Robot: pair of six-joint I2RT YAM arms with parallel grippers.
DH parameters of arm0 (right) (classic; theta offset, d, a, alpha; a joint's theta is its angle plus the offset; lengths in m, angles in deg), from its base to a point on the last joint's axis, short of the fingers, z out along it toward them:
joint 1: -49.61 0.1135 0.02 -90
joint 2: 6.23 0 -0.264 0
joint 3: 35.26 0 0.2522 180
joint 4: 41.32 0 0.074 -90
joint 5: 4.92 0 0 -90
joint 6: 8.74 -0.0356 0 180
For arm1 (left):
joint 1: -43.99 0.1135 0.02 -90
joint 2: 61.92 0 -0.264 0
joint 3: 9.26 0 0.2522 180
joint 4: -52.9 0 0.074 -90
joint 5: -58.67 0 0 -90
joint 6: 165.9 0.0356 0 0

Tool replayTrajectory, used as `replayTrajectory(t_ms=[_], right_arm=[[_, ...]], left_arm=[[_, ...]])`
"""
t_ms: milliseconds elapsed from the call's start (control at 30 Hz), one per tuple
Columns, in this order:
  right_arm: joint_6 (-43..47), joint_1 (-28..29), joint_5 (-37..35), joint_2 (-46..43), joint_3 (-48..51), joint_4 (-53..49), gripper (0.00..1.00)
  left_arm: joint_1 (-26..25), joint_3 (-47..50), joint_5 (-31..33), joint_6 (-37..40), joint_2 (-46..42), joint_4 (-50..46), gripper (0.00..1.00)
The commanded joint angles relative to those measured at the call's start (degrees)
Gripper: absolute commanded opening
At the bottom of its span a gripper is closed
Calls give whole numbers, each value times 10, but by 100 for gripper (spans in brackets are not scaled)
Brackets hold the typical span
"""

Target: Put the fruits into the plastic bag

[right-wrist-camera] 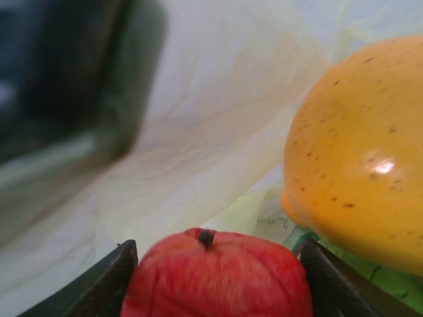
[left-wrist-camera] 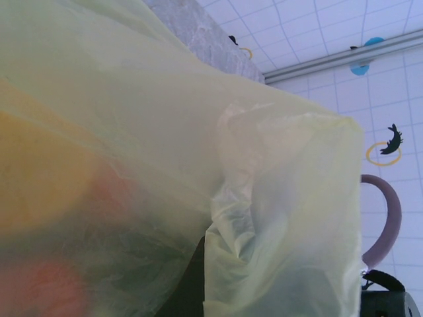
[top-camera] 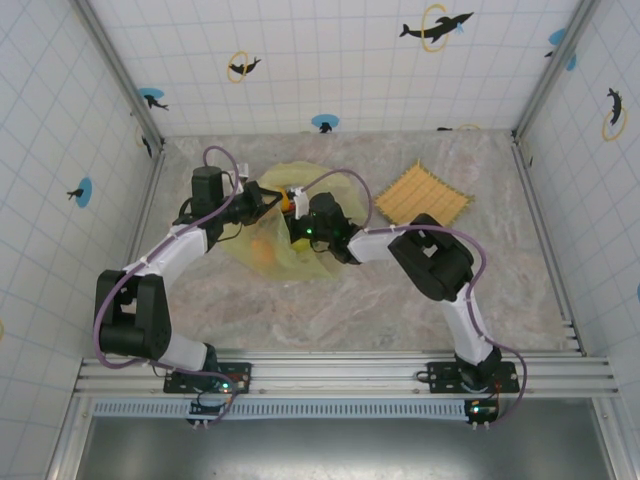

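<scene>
- Where the right pincer (right-wrist-camera: 218, 249) sits inside the plastic bag (right-wrist-camera: 218, 132), one red apple (right-wrist-camera: 215, 284) lies between its two fingers (right-wrist-camera: 99, 287), stem end towards the camera.
- Each finger stands close against one side of the apple. I cannot tell whether they are pressing it or standing loose.
- One yellow-orange speckled fruit (right-wrist-camera: 360, 172) lies ahead and to the right of that pincer, just beside the apple.
- One green patch (right-wrist-camera: 383, 281) shows beneath that fruit. It is too cropped to tell whether it is a fruit.
- Pale bag film lies ahead of and to the left of the pincer, with one dark blurred shape (right-wrist-camera: 66, 79) at the upper left.
- From above, the right pincer (top-camera: 296, 225) is over the middle of the single bag (top-camera: 300, 262). The left pincer (top-camera: 258, 197) is just to its left, at the bag's rim.
- The left pincer is closed, pinching the bag's film.
- In the left pincer's own view the film (left-wrist-camera: 264, 198) hangs directly before it, and one dark finger (left-wrist-camera: 188, 284) shows behind a fold.
- Through that film there are one blurred orange-yellow patch (left-wrist-camera: 39, 178) and two blurred red patches (left-wrist-camera: 46, 290). The fruits there cannot be counted.
- From above, one orange fruit (top-camera: 263, 250) shows through the bag on the near side of the left pincer.
- One woven straw mat (top-camera: 422, 195) lies flat on the counter (top-camera: 340, 310), well apart to the right of the right pincer.
</scene>
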Motion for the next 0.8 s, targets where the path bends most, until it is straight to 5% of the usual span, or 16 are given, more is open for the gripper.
replayTrajectory(t_ms=[0,167,767], right_arm=[[7,-1,0,-11,-2,12,73],[26,-8,7,-40,20,0,82],[111,-40,-46,-188,136,-79,82]], left_arm=[[-2,7,-9,-2,-9,5,0],[-2,7,-9,-3,-10,6,0],[-2,6,-6,1,-8,1,0]])
